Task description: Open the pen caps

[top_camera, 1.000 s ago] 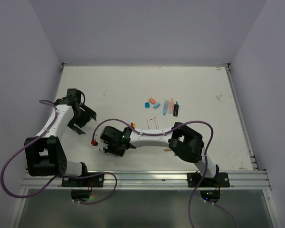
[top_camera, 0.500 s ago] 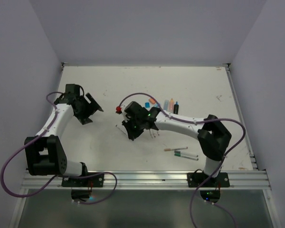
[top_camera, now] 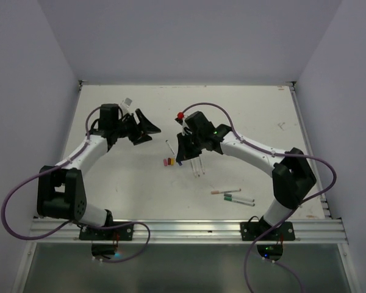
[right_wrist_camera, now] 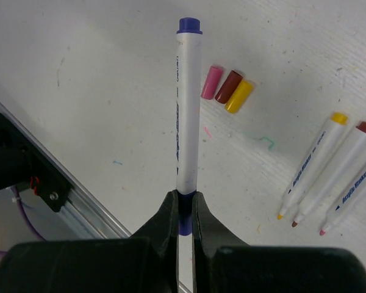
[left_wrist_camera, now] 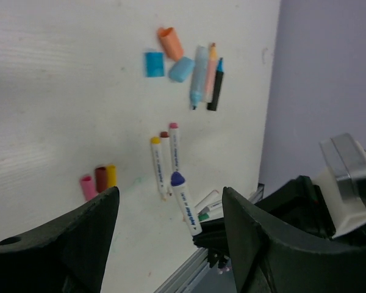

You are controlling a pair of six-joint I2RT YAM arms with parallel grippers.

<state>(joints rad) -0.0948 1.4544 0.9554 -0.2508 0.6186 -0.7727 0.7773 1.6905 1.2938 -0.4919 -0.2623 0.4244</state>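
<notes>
Top view: left tool (top_camera: 143, 128) open, empty, held above counter (top_camera: 110, 183); right tool (top_camera: 183, 148) closed on blue pen (top_camera: 170, 148); three pens (top_camera: 233, 195) near front edge, cap state not made out.

Left wrist view: orange cap (left_wrist_camera: 169, 43) and two blue caps (left_wrist_camera: 154, 64) seen off, beside three highlighters (left_wrist_camera: 201, 73); three small caps (left_wrist_camera: 101, 180), pink, maroon, yellow, laid together near three uncapped thin pens (left_wrist_camera: 165, 159); six judged done.

Right wrist view: blue pen clamped at one blue end, cap judged still on; barrel print read as "Acrylic Marker", faint.
</notes>
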